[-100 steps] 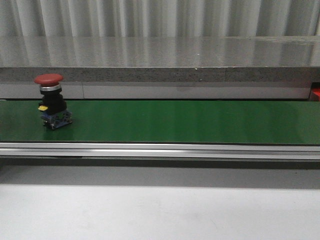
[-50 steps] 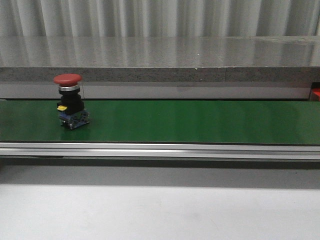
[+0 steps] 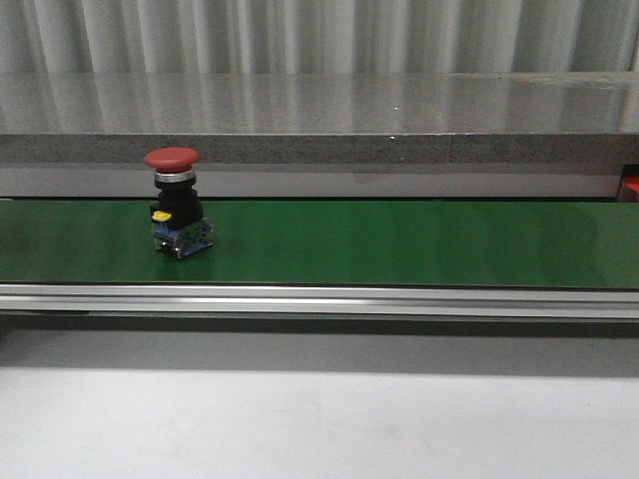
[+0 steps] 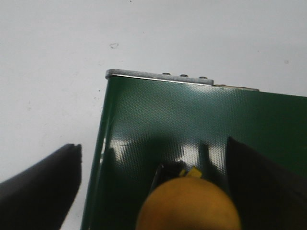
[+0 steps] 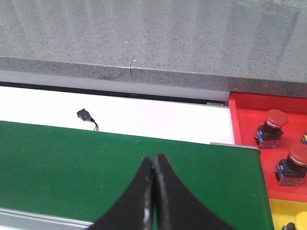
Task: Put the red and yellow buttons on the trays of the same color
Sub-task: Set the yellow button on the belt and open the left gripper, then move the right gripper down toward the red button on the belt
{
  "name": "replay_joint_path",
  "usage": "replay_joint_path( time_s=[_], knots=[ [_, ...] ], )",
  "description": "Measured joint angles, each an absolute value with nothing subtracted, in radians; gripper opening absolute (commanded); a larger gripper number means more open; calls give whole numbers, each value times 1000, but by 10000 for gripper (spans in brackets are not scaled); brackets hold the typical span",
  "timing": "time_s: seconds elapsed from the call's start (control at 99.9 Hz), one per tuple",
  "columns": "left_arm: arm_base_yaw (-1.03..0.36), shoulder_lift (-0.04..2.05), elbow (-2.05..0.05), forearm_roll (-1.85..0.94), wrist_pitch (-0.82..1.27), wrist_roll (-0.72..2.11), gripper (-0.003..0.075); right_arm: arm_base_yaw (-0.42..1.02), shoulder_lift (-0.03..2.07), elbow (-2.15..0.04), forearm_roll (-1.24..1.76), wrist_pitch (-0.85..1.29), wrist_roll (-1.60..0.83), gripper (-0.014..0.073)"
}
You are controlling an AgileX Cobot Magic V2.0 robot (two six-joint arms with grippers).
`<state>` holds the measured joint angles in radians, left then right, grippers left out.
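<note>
now the red button [image 3: 175, 203] sits farther right on the belt [image 3: 399, 242].

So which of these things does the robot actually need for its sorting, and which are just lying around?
Part of the job:
- red button standing on the green belt
- yellow button between the open left hand fingers
- red tray, two red buttons in it
- yellow tray
- right hand, shut and empty

Just there:
- small black connector
- grey stone ledge
</note>
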<state>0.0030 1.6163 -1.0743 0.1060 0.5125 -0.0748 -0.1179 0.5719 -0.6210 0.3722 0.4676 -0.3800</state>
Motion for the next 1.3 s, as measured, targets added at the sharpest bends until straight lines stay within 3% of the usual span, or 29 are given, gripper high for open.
replay_joint_path(
  time_s=[0.14,0.55,0.831,0.971,1.261,1.301],
  knots=[
    [-29,1581,-1074,106,517,-75,633,-118,572,-621,372,468,-380,-69],
    [-107,1217,-1058,106,539,-75,629,-118,572,-621,372,468,-380,-69],
    [-168,876,-882,104,547,-75,608,-118,572,-621,372,468,-380,-69],
    [-174,719,-758,100,558,-75,489,-118,572,-621,372,468,-380,-69],
    [-174,493,-578,82,563,-75,-4,-118,572,-621,372,468,-380,-69],
    [-174,481,-570,78,563,-75,-18,-118,572,-621,372,468,-380,-69]
  ],
)
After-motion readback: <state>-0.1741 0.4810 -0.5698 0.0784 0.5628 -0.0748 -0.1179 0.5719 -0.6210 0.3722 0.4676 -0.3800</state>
